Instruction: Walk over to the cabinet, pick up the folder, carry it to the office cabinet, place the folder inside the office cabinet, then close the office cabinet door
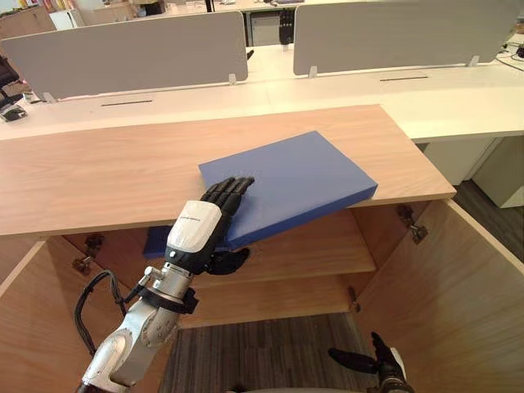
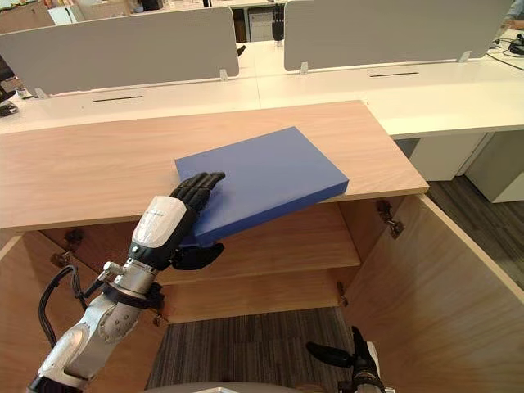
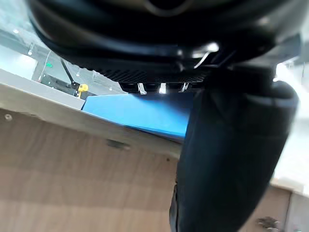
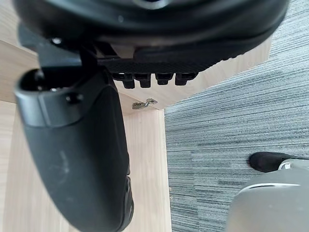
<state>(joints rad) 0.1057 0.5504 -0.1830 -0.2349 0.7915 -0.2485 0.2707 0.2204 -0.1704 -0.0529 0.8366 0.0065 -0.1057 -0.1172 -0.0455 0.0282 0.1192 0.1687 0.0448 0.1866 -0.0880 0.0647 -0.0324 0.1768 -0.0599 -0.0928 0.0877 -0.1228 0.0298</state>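
Observation:
A flat blue folder (image 1: 295,176) lies askew on the wooden cabinet top (image 1: 106,172), its near corner jutting past the front edge. My left hand (image 1: 196,229) is open around that corner, with its fingers (image 1: 233,190) laid on the folder's top face and its thumb (image 1: 229,262) underneath. The left wrist view shows the folder's (image 3: 140,111) blue underside past the thumb. Low at the right, above the carpet, my right hand (image 1: 381,364) hangs open and holds nothing.
Below the top the cabinet stands open, showing a wooden shelf (image 1: 319,246), with one door (image 1: 458,286) swung out on the right and another (image 1: 33,327) on the left. White desks with grey divider screens (image 1: 131,53) stand behind.

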